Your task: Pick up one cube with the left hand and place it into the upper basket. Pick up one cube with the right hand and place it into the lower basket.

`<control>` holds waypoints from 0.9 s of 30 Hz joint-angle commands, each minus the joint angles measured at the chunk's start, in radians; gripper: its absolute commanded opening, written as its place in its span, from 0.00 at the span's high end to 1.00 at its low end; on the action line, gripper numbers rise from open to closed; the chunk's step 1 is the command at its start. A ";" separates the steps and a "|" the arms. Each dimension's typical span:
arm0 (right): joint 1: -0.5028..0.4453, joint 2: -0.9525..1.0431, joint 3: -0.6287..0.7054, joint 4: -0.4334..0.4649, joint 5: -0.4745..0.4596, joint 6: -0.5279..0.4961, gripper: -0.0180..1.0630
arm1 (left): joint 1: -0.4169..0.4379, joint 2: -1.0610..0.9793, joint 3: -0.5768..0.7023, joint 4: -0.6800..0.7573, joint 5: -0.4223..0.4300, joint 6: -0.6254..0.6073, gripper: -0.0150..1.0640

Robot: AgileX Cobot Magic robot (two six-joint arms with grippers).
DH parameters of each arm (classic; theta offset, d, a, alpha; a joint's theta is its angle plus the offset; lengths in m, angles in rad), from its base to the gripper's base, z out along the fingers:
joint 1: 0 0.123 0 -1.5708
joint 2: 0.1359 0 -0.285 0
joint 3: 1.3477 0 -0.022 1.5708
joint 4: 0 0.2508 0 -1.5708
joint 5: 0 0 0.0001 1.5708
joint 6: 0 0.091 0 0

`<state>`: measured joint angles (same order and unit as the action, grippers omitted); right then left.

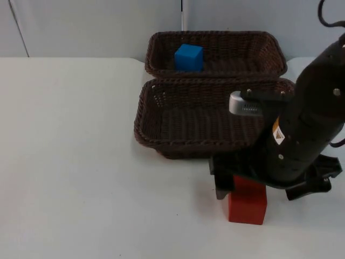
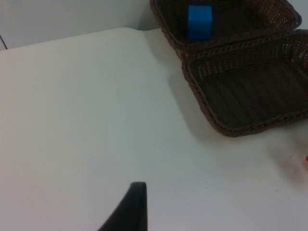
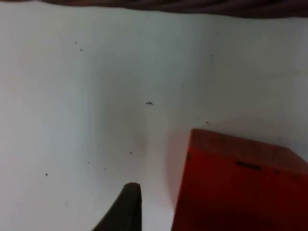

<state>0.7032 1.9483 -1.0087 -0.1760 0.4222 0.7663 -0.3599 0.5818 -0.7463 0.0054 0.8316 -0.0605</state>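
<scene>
Two dark brown woven baskets sit side by side on the white desk, their long rims touching. The upper basket, nearer the grey partition wall, holds a blue cube resting toward its left end. The lower basket has nothing visible inside it. A red cube stands on the desk just in front of the lower basket's right part, apart from its rim. The right arm reaches down over this cube, and the right tool sits at the cube's top, with the arm's body covering the cube's upper edge; the tool is open, not closed on the cube. In the right wrist view the red cube lies close beside one black fingertip, on bare desk. The left wrist view looks across the desk toward both baskets, and how far the left tool is open cannot be told.
</scene>
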 commanded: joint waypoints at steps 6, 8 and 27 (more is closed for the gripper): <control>0.007 0.005 -0.007 -0.006 -0.024 0.003 0.01 | 0.000 -0.005 0.004 0.008 -0.010 -0.007 0.05; 0.007 0.010 -0.007 -0.006 -0.039 0.003 0.01 | 0.000 -0.005 0.004 0.008 -0.010 -0.007 0.05; 0.007 0.041 -0.007 -0.002 -0.042 0.003 0.44 | 0.000 -0.005 0.004 0.008 -0.010 -0.007 0.05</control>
<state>0.7032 2.0002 -1.0128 -0.1760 0.3876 0.7662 -0.3599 0.5818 -0.7463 0.0074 0.8316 -0.0623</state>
